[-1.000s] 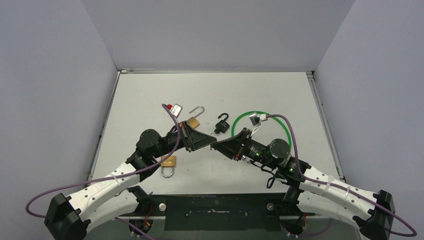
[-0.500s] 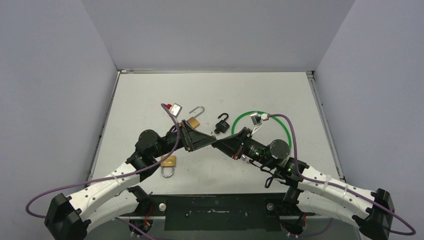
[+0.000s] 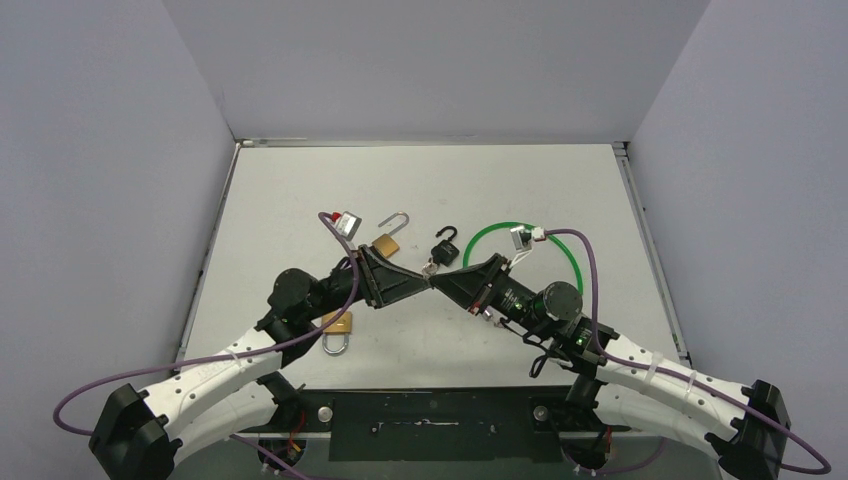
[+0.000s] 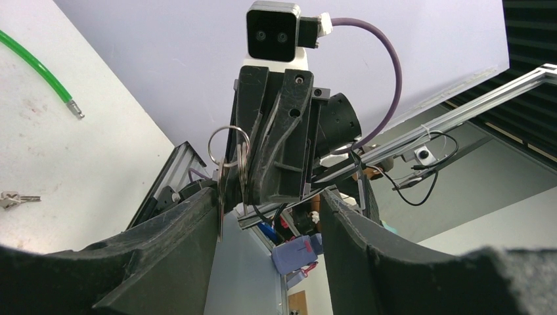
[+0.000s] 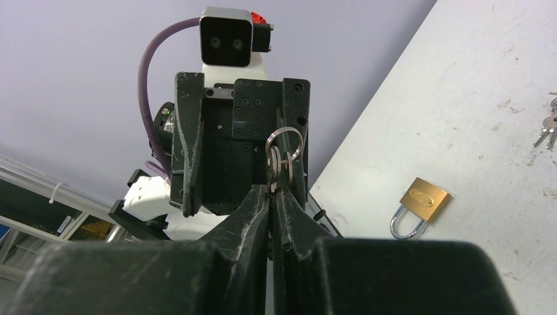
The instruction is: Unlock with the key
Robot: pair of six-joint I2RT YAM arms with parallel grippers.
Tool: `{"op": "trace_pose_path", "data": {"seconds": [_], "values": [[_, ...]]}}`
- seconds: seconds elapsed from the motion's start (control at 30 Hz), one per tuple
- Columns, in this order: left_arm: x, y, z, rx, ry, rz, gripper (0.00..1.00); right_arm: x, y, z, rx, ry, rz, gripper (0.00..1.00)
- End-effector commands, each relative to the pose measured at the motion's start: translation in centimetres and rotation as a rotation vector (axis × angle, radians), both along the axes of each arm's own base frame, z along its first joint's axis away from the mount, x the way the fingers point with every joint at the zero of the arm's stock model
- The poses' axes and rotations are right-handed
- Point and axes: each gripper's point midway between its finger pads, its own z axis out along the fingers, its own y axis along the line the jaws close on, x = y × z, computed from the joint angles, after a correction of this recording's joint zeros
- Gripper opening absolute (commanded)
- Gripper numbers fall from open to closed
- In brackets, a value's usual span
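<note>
A key on a steel ring [image 5: 284,144] is pinched between the tips of my right gripper [image 5: 272,190], which is shut on it above the table. My left gripper [image 4: 269,197] faces it tip to tip and stands open, with the ring [image 4: 230,147] and its key hanging just beside the left finger [image 4: 190,230]. In the top view the two grippers meet mid-table, left gripper [image 3: 422,284] against right gripper [image 3: 440,283]. A shut brass padlock [image 3: 338,330] lies under the left arm. An open brass padlock [image 3: 390,240] and an open black padlock [image 3: 444,247] lie just beyond.
A green cable loop [image 3: 520,232] lies on the table behind the right arm. Loose keys [image 4: 13,198] rest on the white tabletop [image 3: 560,190]. Grey walls close in the table on three sides.
My left gripper has opened and let go of the key, while my right gripper has shut on it. My right wrist has edged a little farther from the near edge.
</note>
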Motion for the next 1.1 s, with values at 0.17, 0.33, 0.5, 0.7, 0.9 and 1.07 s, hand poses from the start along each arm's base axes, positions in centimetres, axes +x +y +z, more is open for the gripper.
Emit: {"op": "trace_pose_path", "data": {"seconds": [0.17,0.33,0.5,0.7,0.9,1.07], "values": [[-0.8,-0.1,2.2,-0.072,-0.083,-0.027,0.26,-0.2,-0.9,3.8,0.107,-0.049,-0.009,0.0],[-0.5,-0.1,1.8,-0.052,-0.075,-0.014,0.1,-0.3,-1.0,3.9,0.104,-0.05,-0.011,0.0],[0.4,-0.2,0.6,0.066,-0.093,0.042,0.0,-0.1,-1.6,3.5,0.065,-0.053,-0.037,0.0],[0.4,0.2,-0.4,0.24,-0.193,0.065,0.0,0.6,-2.3,2.4,-0.072,-0.07,-0.091,0.13],[-0.6,1.1,-1.7,0.473,-0.344,-0.006,0.0,2.6,-5.8,-1.0,-0.387,-0.092,-0.253,0.69],[-0.1,2.8,-3.4,0.715,-0.458,-0.032,0.0,0.8,-4.7,1.6,-0.416,-0.289,-0.122,0.75]]}}
